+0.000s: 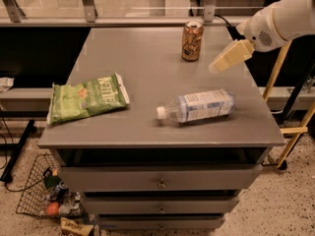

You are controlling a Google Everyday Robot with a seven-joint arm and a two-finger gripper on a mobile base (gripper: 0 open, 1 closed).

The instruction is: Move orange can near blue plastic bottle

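The orange can (pixel 192 41) stands upright near the far edge of the grey cabinet top (pixel 147 58). The blue plastic bottle (pixel 199 106) lies on its side in front of it, white cap pointing left. My gripper (pixel 227 58) hangs above the top's right side, just right of the can and a little lower in the picture, apart from it. It holds nothing.
A green chip bag (pixel 87 98) lies on the left of the top. Drawers sit below the front edge. A wire basket (pixel 47 195) with clutter stands on the floor at lower left. A wooden stand (pixel 290 107) is to the right of the cabinet.
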